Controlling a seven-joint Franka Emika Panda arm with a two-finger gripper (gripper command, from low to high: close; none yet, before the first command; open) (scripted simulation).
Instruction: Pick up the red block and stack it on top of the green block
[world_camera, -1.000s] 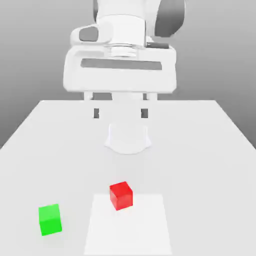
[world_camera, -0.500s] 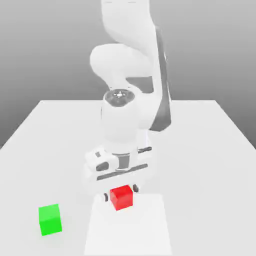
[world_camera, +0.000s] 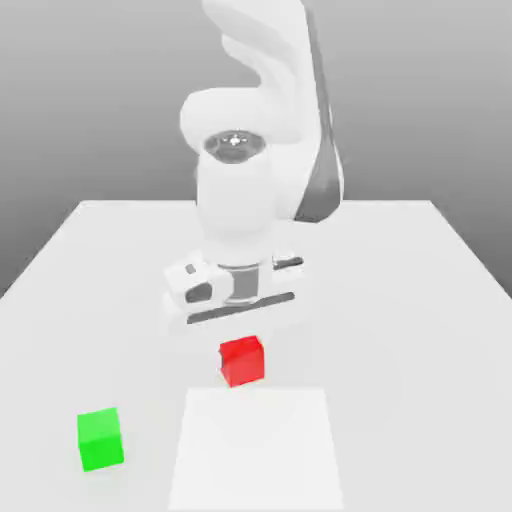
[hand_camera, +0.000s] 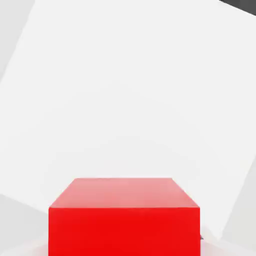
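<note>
You have the red block (world_camera: 242, 362) gripped in the hand (world_camera: 242, 364), above the surface (world_camera: 400, 350); carried too low, it could knock the green block (world_camera: 100, 439), well apart, out of place.

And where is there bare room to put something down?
In the exterior view, the white square is bare, and so is the table on its right. It is crowded around the red block, under the gripper.

The arm reaches forward and down, the gripper (world_camera: 242, 362) (slightly tilted in the exterior view) hanging with its fingers closed in.
</note>
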